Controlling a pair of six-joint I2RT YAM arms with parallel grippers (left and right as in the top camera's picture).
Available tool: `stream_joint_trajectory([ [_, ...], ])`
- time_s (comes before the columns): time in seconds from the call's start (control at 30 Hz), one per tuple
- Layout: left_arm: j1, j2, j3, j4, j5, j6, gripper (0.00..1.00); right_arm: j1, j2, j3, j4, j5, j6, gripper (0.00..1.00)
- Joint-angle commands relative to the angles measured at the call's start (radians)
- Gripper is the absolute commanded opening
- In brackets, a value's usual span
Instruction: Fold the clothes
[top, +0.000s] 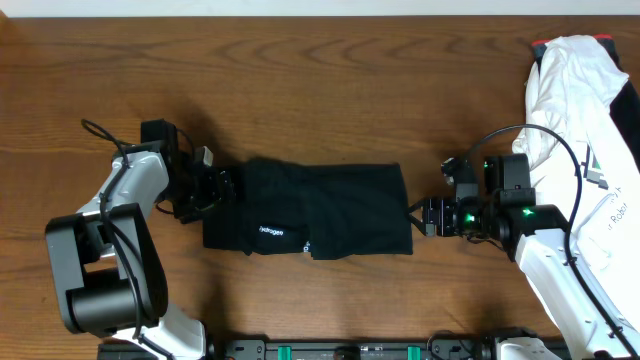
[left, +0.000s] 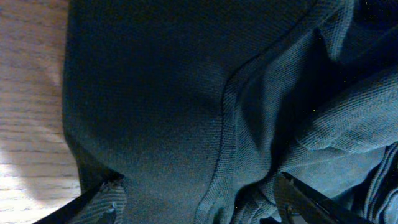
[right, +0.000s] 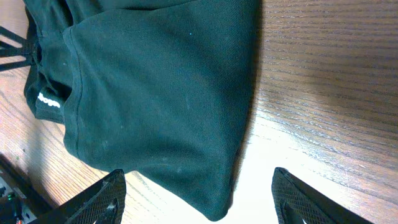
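Dark brown wooden table (top: 320, 80), strong grain running side to side, and in the middle of it lies the black T-shirt (top: 320, 205), folded into a long rectangle. Its white lettering (top: 271, 231) shows near the front left corner.

Left gripper (top: 222, 190) is right at the shirt's left end, touching the cloth. From its wrist camera the view is almost all dark knit, a stitched seam curving through it and folds bunched on the right. The two fingers (left: 99, 202) stand wide apart at the bottom corners with fabric lying between them. The claw is spread and not pinching.

Right gripper (top: 428, 216) sits just beside the shirt's right end, over bare wood. Its wrist view shows the shirt's edge flat on the table, the lettering small at the far side. The fingers (right: 102, 199) are spread wide, with only the shirt's corner and bright wood in the gap. Nothing is held there.

Out at the table's right edge, well apart from the shirt, is a crumpled white garment (top: 575, 90) with a green-and-black logo, draped beside the right arm. A black rail (top: 330, 350) with green parts runs along the front edge. Light glares off the wood near the right gripper.
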Motion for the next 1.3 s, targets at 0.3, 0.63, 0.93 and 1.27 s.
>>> stream_joint_trajectory([
  [0.3,-0.126,0.068,-0.104,0.083,0.013,0.025,0.40,-0.008,-0.004,0.015,0.000,0.003,-0.020,0.72],
  [0.63,-0.087,-0.003,-0.046,-0.024,0.014,-0.011,0.06,-0.008,-0.004,0.015,-0.004,0.003,-0.019,0.71],
  [0.93,-0.089,-0.248,0.062,-0.153,0.014,-0.012,0.06,-0.008,-0.004,0.015,-0.004,0.003,-0.019,0.71],
  [1.27,-0.167,-0.358,0.098,-0.243,0.042,-0.050,0.06,-0.008,-0.004,0.015,0.000,0.003,-0.019,0.71],
])
